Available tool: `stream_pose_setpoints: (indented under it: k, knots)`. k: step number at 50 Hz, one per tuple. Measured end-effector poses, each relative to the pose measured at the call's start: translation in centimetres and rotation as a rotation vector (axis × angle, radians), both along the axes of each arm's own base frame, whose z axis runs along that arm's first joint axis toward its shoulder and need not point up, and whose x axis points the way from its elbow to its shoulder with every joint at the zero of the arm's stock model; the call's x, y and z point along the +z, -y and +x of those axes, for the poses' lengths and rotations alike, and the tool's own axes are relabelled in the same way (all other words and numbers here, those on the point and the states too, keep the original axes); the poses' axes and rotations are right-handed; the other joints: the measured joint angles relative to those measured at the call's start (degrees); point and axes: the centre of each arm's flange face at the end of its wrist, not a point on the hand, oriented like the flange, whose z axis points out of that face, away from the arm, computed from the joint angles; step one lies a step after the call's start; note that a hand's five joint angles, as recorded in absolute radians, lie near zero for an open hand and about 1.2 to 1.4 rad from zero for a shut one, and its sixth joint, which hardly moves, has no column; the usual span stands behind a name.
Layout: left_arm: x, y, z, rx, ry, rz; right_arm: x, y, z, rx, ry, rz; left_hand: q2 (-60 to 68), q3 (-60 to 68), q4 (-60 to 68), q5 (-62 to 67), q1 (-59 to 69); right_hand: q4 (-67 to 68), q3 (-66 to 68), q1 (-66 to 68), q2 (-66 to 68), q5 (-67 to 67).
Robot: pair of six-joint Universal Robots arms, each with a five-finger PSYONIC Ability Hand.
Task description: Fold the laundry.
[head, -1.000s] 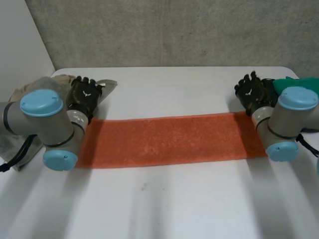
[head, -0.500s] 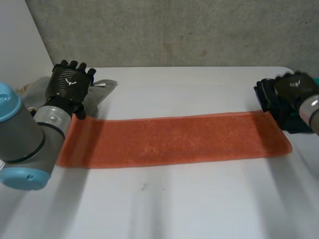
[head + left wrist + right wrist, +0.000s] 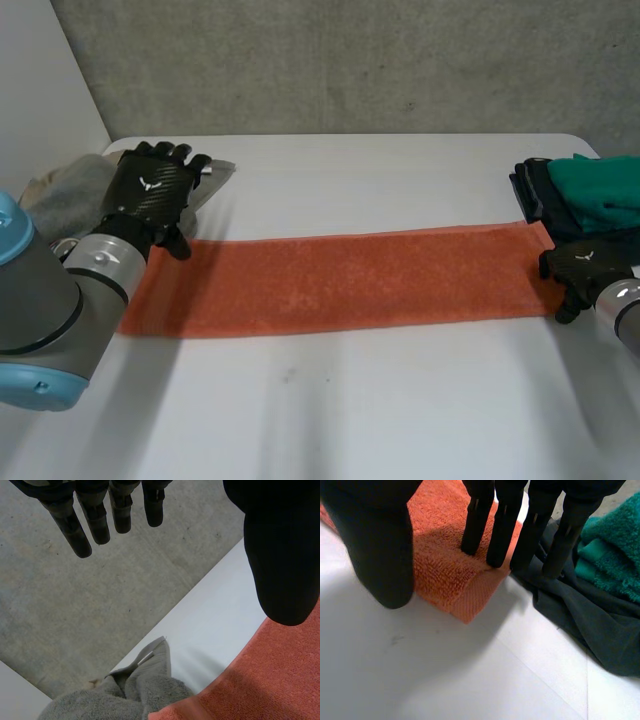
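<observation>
A long orange terry towel (image 3: 340,280), folded into a narrow strip, lies flat across the white surface (image 3: 380,400) from one hand to the other. The left hand (image 3: 150,195) hovers over the far corner of the strip's left end, and what a spread: its fingers (image 3: 75,530) hang straight and wide of the thumb (image 3: 282,555), with nothing held between them. The orange pile sits below that thumb, and a crumpled grey cloth (image 3: 125,695) lies just beyond the towel's end, out past the fingertips.

Over at the other end, the right hand (image 3: 585,262) is down on the towel. Its fingers (image 3: 476,525) are straight, two tips planted on the corner of the orange strip and the others landing right at its edge, where a dark rumpled garment (image 3: 580,625) begins. The thumb there stands well apart on the near side, over bare surface, so this is a press and no pinch. The corner under the fingertips shows a folded double layer. A teal terry towel (image 3: 615,565) rests on the dark garment, just beyond the fingers.
</observation>
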Motion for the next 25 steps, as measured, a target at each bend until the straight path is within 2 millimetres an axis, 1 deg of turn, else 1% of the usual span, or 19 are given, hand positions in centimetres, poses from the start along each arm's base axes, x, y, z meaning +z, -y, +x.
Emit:
stream_pose_setpoints:
  k: [1, 2, 3, 4, 6, 8, 12, 13, 15, 17, 19, 20, 21, 22, 24, 25]
  knots:
    - [0.0, 0.0, 0.0, 0.0, 0.001, 0.001, -0.1, 0.1, 0.0, 0.001, -0.001, -0.004, 0.0, 0.0, 0.0, 0.0, 0.0, 3.14, 3.04, 2.71, 3.02, 3.04]
    - [-0.1, -0.1, 0.0, -0.001, 0.001, 0.002, -0.2, 0.3, 0.0, -0.001, -0.005, -0.011, 0.0, 0.0, 0.0, 0.0, 0.0, 12.89, 12.79, 10.5, 12.97, 9.87]
    - [-0.1, -0.1, -0.1, -0.002, 0.001, 0.002, -0.2, 0.4, 0.0, -0.002, -0.006, -0.013, 0.0, 0.0, 0.0, 0.0, 0.0, 20.79, 20.65, 15.06, 21.15, 18.34]
    - [-0.1, -0.1, -0.1, -0.003, 0.002, 0.002, -0.3, 0.4, -0.1, -0.003, -0.008, -0.017, 0.0, 0.0, 0.0, 0.0, 0.0, 25.75, 25.58, 15.98, 26.02, 23.63]
    - [-0.2, -0.2, -0.1, -0.005, 0.002, 0.002, -0.3, 0.6, -0.2, -0.013, -0.013, -0.026, 0.0, 0.0, 0.0, 0.0, 0.0, 29.66, 29.11, 18.33, 28.52, 28.7]
    - [-0.2, -0.3, -0.2, -0.007, 0.001, 0.001, -0.2, 0.7, -0.5, -0.031, -0.016, -0.033, 0.0, 0.0, 0.0, 0.0, 0.0, 30.26, 29.42, 22.75, 28.59, 29.4]
    - [0.0, -0.5, -0.2, -0.007, 0.0, -0.004, 0.4, 0.8, -1.5, -0.07, -0.024, -0.044, 0.0, 0.0, 0.0, 0.0, 0.0, 30.34, 29.42, 24.09, 28.59, 29.4]
    - [0.1, -0.5, -0.1, -0.006, -0.002, -0.008, 1.0, 0.9, -2.5, -0.105, -0.033, -0.057, 0.0, 0.0, 0.0, 0.0, 0.0, 30.35, 29.42, 24.09, 28.59, 29.4]
    - [0.4, -0.6, -0.1, -0.006, -0.004, -0.014, 1.7, 1.1, -3.6, -0.136, -0.044, -0.072, 0.0, 0.0, 0.0, 0.0, 0.0, 30.35, 29.42, 24.25, 28.59, 29.4]
    - [0.7, -0.7, 0.0, -0.004, -0.006, -0.022, 2.6, 1.3, -5.1, -0.177, -0.065, -0.093, 0.0, 0.0, 0.0, 0.0, 0.0, 30.35, 29.42, 24.75, 28.59, 29.41]
    - [0.9, -0.8, 0.1, -0.003, -0.008, -0.026, 3.1, 1.4, -6.1, -0.2, -0.082, -0.106, 0.0, 0.0, 0.0, 0.0, 0.0, 30.36, 29.42, 24.75, 28.59, 29.35]
    - [1.0, -0.9, 0.2, -0.002, -0.009, -0.03, 3.7, 1.6, -7.3, -0.226, -0.109, -0.123, 0.0, 0.0, 0.0, 0.0, 0.0, 30.36, 29.42, 24.75, 28.59, 29.41]
    - [1.1, -1.0, 0.2, -0.001, -0.01, -0.032, 4.0, 1.8, -8.0, -0.24, -0.131, -0.134, 0.0, 0.0, 0.0, 0.0, 0.0, 30.36, 29.42, 24.75, 28.59, 29.4]
    - [1.2, -1.0, 0.2, 0.0, -0.01, -0.033, 4.1, 1.8, -8.2, -0.244, -0.139, -0.138, 0.0, 0.0, 0.0, 0.0, 0.0, 30.36, 29.42, 24.75, 28.59, 29.41]
    - [1.3, -1.2, 0.4, 0.001, -0.011, -0.037, 4.8, 2.2, -9.5, -0.262, -0.198, -0.161, 0.0, 0.0, 0.0, 0.0, 0.0, 30.37, 29.42, 24.75, 28.59, 29.4]
    - [1.3, -1.2, 0.4, 0.001, -0.011, -0.037, 4.8, 2.2, -9.5, -0.262, -0.198, -0.161, 0.0, 0.0, 0.0, 0.0, 0.0, 30.37, 29.42, 24.75, 28.59, 29.4]
